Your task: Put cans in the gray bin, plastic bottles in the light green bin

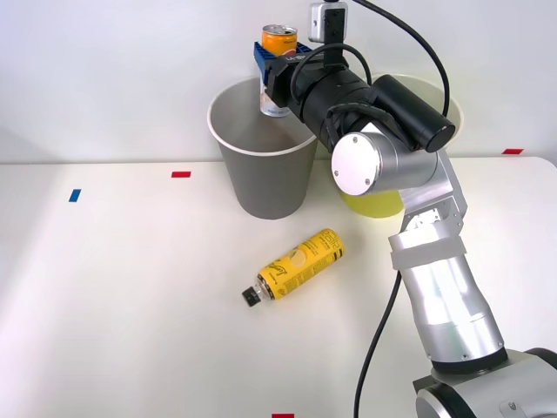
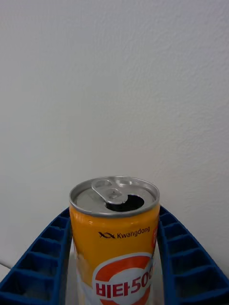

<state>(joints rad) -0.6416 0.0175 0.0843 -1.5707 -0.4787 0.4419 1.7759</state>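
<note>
My right gripper (image 1: 277, 63) is opening around an orange-and-cream can (image 1: 278, 42), which is upright over the mouth of the gray bin (image 1: 261, 178). In the right wrist view the can (image 2: 114, 238) stands between my two blue ribbed fingers (image 2: 188, 262), its opened silver top facing the camera. A yellow plastic bottle (image 1: 298, 264) with a black cap lies on its side on the white table, in front of the gray bin. The light green bin (image 1: 379, 202) stands to the right of the gray one, mostly hidden behind my arm.
The white table (image 1: 130, 296) carries small red and blue tape marks (image 1: 180, 174) near its far edge and one red mark at the front edge. A black cable (image 1: 374, 348) hangs along my arm. A plain white wall stands behind the bins.
</note>
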